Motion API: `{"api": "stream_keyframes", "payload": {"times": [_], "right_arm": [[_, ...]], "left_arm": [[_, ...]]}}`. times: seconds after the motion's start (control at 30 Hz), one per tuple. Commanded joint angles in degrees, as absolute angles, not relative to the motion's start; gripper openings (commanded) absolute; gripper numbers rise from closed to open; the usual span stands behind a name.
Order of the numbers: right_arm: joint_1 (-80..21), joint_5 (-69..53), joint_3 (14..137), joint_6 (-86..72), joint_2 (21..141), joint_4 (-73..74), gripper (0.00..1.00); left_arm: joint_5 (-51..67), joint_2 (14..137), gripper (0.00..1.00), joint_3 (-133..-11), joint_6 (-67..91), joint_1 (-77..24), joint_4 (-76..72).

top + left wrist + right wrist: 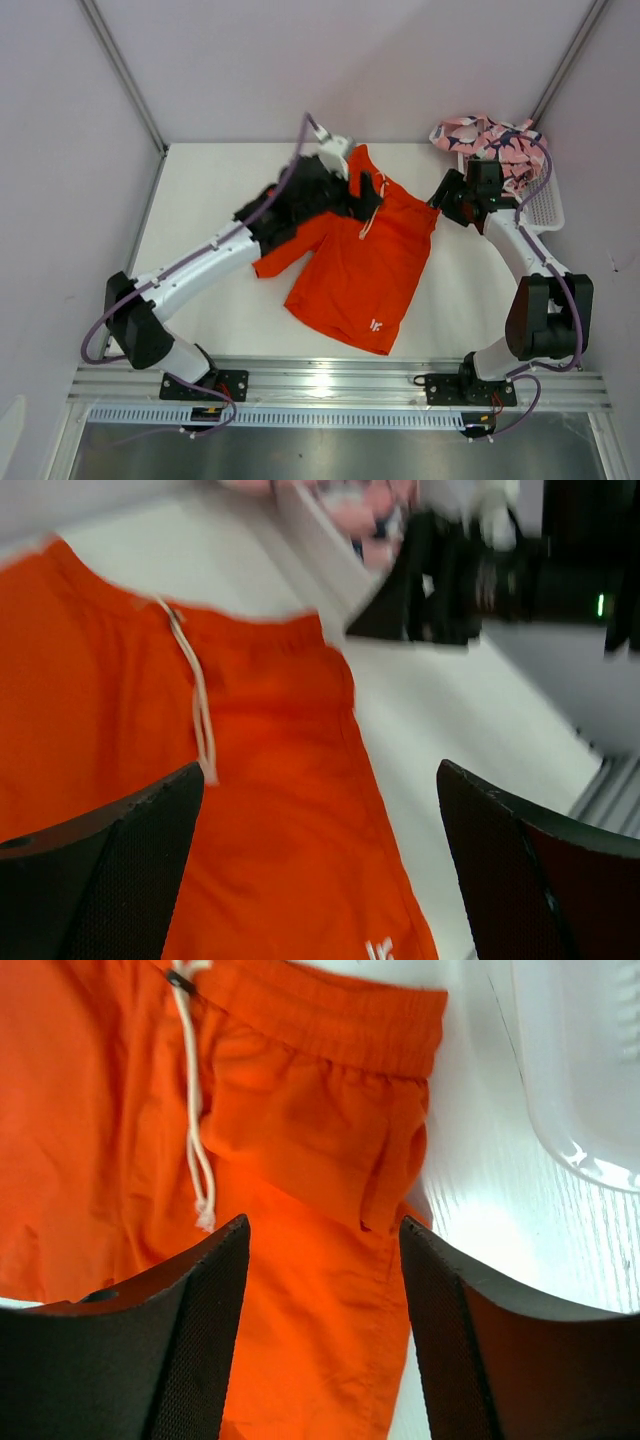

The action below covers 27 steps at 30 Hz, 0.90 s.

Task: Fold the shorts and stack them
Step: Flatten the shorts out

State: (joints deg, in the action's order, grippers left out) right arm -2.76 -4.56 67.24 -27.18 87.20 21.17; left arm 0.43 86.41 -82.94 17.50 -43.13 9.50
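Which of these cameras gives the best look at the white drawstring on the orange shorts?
The right wrist view: the drawstring lies sharp and close down the orange shorts, knotted end visible. The left wrist view shows it too, but blurred. The top view shows only a tiny pale thread.

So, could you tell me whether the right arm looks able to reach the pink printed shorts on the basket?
Probably yes: the pink shorts lie uncovered atop the basket, close beside the right arm, whose fingers are open and empty above the orange shorts.
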Motion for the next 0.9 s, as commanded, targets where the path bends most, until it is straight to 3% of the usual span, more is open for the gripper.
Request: {"api": "stream_keyframes", "payload": {"times": [0.0, 0.37, 0.87], "right_arm": [[-3.0, -4.7, 65.9, -26.3, 86.6, 20.0, 0.63], [-1.9, -4.6, 61.8, -26.5, 83.4, 19.5, 0.58], [-0.5, -5.3, 59.7, -27.3, 81.5, 18.5, 0.55]], "left_arm": [[-8.8, 86.5, 0.99, -77.3, 16.9, -52.4, 13.8], [-11.2, 91.5, 0.92, -68.8, 27.6, -69.7, 16.7], [-7.1, 103.0, 0.81, -69.5, 34.4, -74.9, 15.4]]}}
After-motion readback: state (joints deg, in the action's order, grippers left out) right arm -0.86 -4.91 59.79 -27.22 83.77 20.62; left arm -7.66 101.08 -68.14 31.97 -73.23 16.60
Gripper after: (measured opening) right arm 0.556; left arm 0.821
